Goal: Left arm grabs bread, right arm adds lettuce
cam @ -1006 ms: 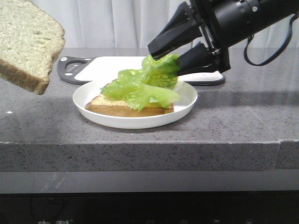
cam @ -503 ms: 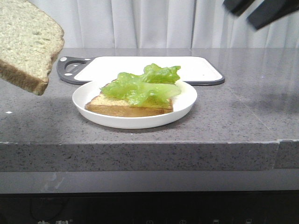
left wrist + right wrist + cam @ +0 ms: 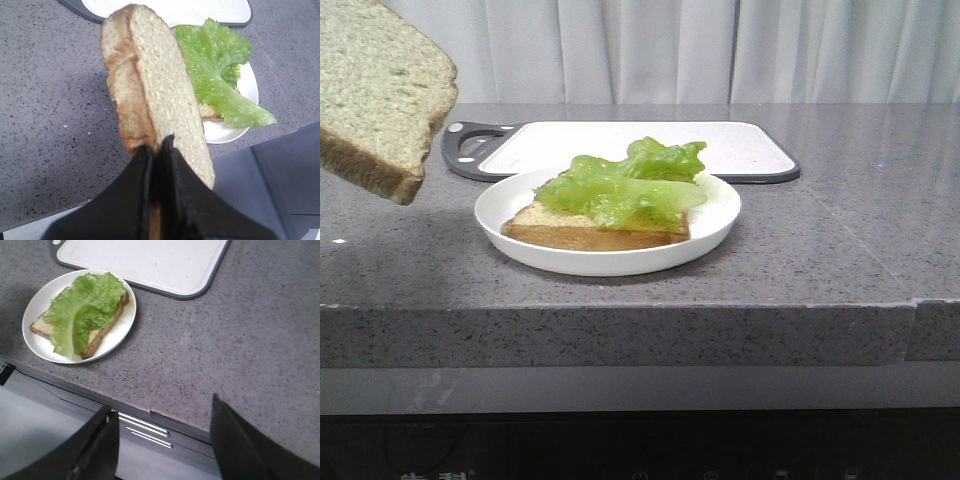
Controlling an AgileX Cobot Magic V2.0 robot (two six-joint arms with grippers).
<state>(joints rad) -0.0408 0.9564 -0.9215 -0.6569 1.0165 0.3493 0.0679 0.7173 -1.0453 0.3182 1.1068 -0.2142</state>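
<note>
While left gripper clamps bread | lettuce apparently flat on plated slice

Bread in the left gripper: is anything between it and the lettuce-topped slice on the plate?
Nothing visible. The bread hangs in the left gripper above the counter, left of the plate. The lettuce lies uncovered on the lower slice; the right gripper is open, pulled back off the plate.

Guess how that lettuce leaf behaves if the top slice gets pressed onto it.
The lettuce leaf looks floppy: it drapes over the toast and past its edge. Probably light and compressible, given its ruffled, raised folds. It lies loose, so it may slide.
</note>
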